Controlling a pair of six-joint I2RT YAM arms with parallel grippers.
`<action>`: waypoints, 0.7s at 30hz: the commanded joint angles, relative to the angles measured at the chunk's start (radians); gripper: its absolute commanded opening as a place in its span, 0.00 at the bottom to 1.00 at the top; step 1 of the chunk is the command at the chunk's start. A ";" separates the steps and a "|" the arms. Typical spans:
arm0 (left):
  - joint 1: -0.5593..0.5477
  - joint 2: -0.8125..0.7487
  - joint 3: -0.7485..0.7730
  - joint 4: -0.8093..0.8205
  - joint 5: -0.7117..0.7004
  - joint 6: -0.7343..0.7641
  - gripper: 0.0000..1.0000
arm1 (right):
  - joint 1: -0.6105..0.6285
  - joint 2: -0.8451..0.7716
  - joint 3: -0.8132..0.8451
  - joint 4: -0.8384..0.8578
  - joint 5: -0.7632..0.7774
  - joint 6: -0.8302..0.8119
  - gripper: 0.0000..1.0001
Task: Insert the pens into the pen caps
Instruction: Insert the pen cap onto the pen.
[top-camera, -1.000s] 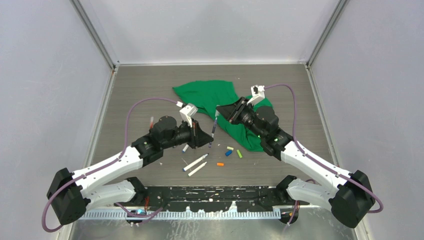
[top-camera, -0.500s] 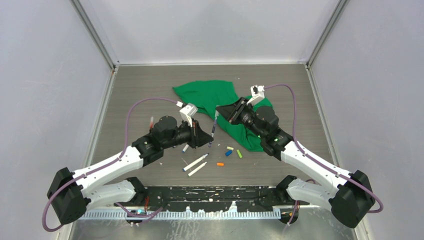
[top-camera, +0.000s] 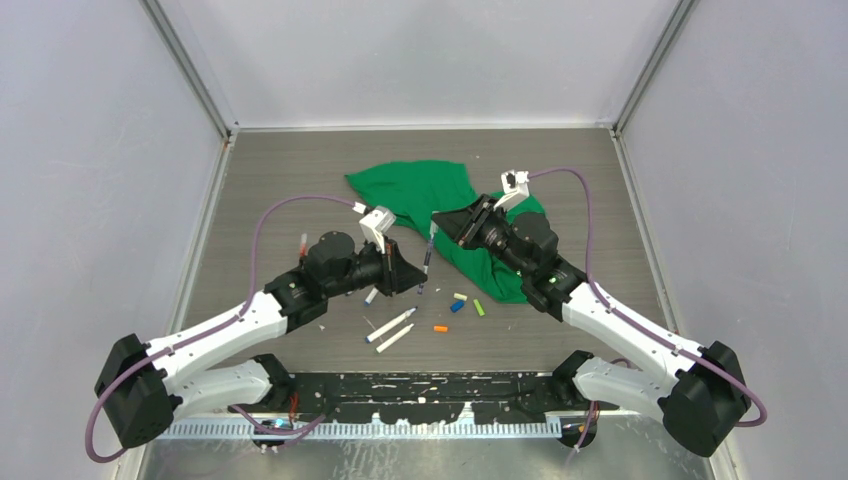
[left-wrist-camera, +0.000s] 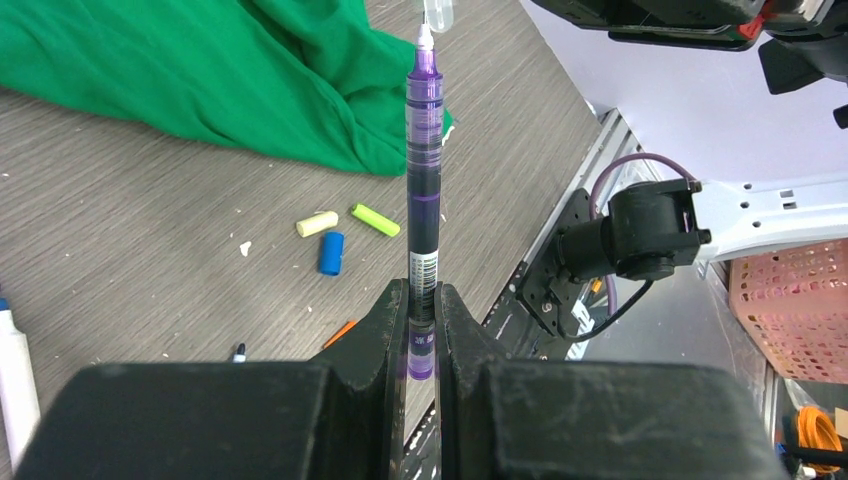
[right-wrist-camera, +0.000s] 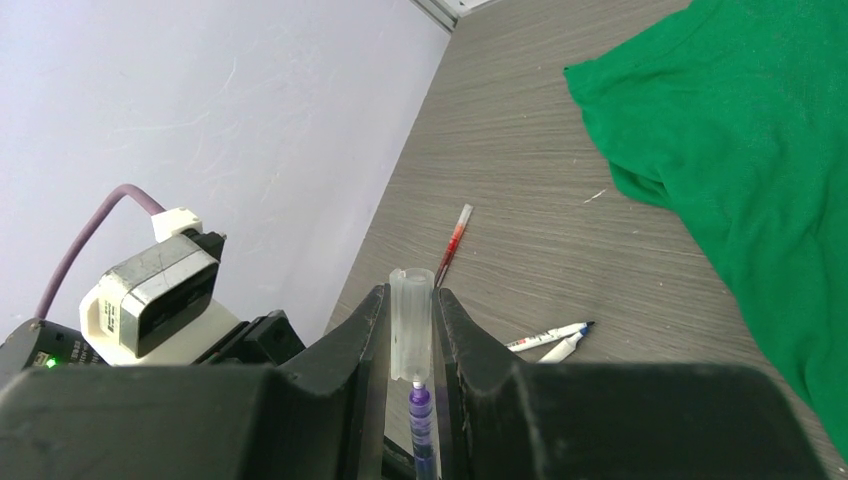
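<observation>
- Underfoot, so to speak, the table (top-camera: 290, 170) has a grey wood-grain top, closed in on three sides by plain pale walls (top-camera: 90, 150) with metal posts at the far corners.
- A crumpled green cloth (top-camera: 415, 190) lies on the far middle of the table and runs down under the right arm.
- The left end effector (left-wrist-camera: 422, 310) is clamped on the lower barrel of a purple pen (left-wrist-camera: 423, 190).
- The pen's long axis runs crosswise to the fingers. In the top view it lies almost directly away from the arm bases, leaning a little to the right and held above the table.
- Its white tip points at a clear cap (right-wrist-camera: 411, 325), which the right end effector (right-wrist-camera: 411, 305) pinches between its fingers with the open mouth facing the pen.
- The tip sits right at the cap's mouth, and the two share one line; whether it has gone inside cannot be told.
- Near the front of the table lie a yellow cap (left-wrist-camera: 317, 223), a green cap (left-wrist-camera: 375, 219), a blue cap (left-wrist-camera: 331, 252) and an orange cap (top-camera: 440, 328).
- Two white pens (top-camera: 392, 330) lie side by side, slanted, just left of the orange cap.
- A red pen (right-wrist-camera: 455, 243) lies well apart, by the left arm.
</observation>
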 joint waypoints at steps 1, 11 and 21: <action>-0.005 -0.012 0.046 0.087 0.022 -0.004 0.04 | 0.006 -0.030 0.004 0.054 -0.006 0.007 0.15; -0.004 -0.037 0.034 0.082 0.000 -0.008 0.04 | 0.006 -0.036 0.001 0.051 -0.003 0.000 0.15; -0.004 -0.016 0.051 0.083 -0.020 -0.015 0.04 | 0.014 -0.035 -0.003 0.048 -0.018 -0.008 0.15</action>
